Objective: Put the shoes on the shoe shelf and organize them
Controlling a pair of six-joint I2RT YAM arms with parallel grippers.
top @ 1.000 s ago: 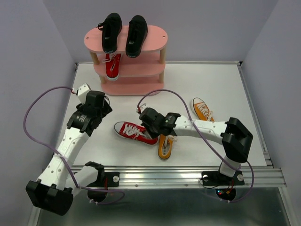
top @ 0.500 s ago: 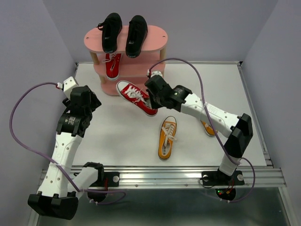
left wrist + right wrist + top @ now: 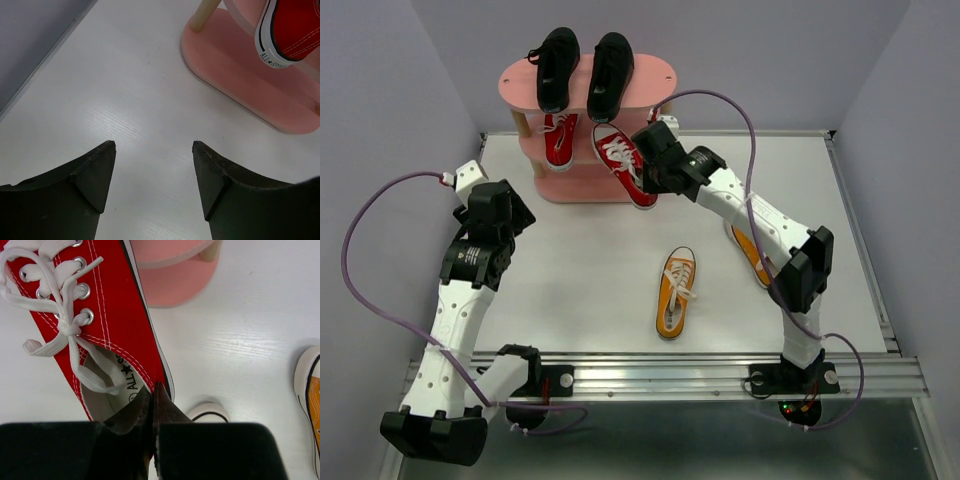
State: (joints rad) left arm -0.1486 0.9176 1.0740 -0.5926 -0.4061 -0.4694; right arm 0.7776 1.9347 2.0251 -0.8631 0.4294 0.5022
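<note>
Right wrist: red shoe (image 3: 117,315) in gripper (image 3: 152,392)

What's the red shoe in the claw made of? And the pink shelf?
The red shoe in the right claw looks like woven canvas with a dull finish: it shows white stitching lines, shiny metal-looking eyelets and white cord laces. The pink shelf has smooth, matte boards, maybe painted wood or plastic; I cannot tell. Its posts look like bare pale wood.
</note>
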